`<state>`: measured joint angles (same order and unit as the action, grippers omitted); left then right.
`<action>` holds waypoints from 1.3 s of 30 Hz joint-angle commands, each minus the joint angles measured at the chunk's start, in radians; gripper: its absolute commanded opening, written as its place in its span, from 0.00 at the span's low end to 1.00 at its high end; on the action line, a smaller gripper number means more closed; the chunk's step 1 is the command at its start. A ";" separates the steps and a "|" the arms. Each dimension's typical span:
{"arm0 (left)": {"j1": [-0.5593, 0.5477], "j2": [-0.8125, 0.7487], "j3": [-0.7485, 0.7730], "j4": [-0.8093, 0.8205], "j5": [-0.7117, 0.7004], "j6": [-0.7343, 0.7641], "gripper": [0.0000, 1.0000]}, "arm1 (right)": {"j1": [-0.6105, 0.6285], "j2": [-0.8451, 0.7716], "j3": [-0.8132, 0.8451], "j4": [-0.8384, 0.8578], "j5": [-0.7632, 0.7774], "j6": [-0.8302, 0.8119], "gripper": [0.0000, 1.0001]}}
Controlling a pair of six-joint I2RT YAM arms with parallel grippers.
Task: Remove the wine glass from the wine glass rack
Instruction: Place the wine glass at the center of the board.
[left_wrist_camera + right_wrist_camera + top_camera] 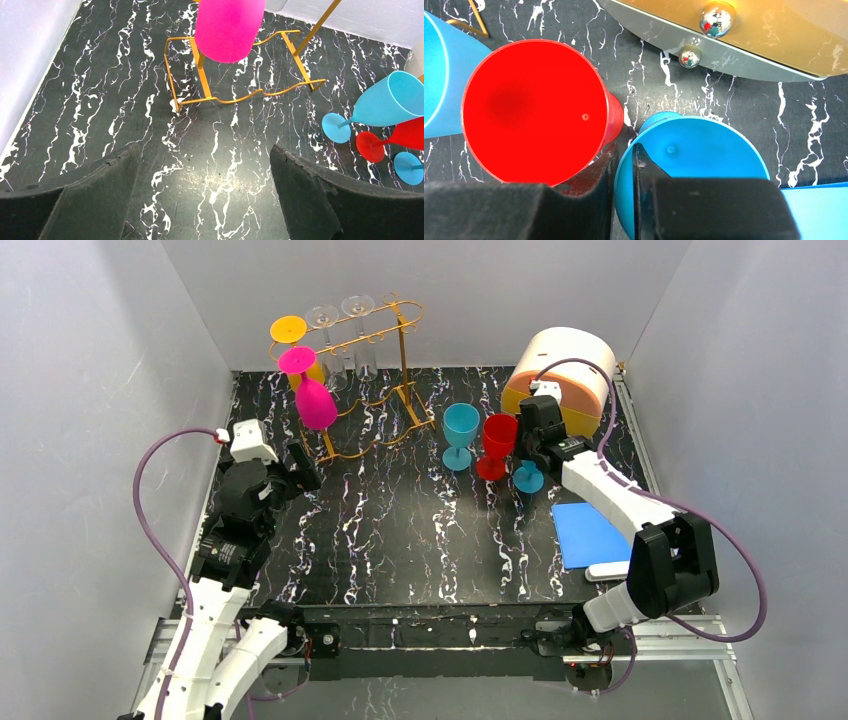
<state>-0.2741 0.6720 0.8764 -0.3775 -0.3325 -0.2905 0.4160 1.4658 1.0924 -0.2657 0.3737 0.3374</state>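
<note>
The gold wire wine glass rack (385, 370) stands at the back left; its base (200, 75) shows in the left wrist view. A pink wine glass (315, 400) hangs upside down at the rack's near end, with an orange one (290, 330) and two clear ones (340, 315) behind it. My left gripper (300, 465) hovers open and empty just in front of the pink glass (227, 30). My right gripper (624, 155) straddles the rim of a blue wine glass (704, 150) standing on the table, one finger inside and one outside, jaws slightly apart.
A red glass (497, 440) and a second blue glass (461, 430) stand right beside the straddled one. A cream and orange domed box (560, 375) sits behind them. A blue pad (588, 535) lies near the right arm. White walls close in on three sides.
</note>
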 commanded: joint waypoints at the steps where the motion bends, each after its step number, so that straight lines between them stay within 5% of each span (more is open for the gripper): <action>1: 0.003 -0.004 0.028 -0.030 0.001 -0.004 0.98 | -0.009 0.007 0.045 -0.045 -0.009 0.008 0.22; 39: 0.003 0.045 0.070 -0.028 0.037 0.002 0.98 | -0.009 -0.017 0.239 -0.182 -0.006 -0.017 0.28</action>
<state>-0.2741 0.7094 0.8970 -0.3988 -0.2947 -0.2977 0.4118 1.5120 1.2594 -0.4465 0.3607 0.3325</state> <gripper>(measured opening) 0.983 0.276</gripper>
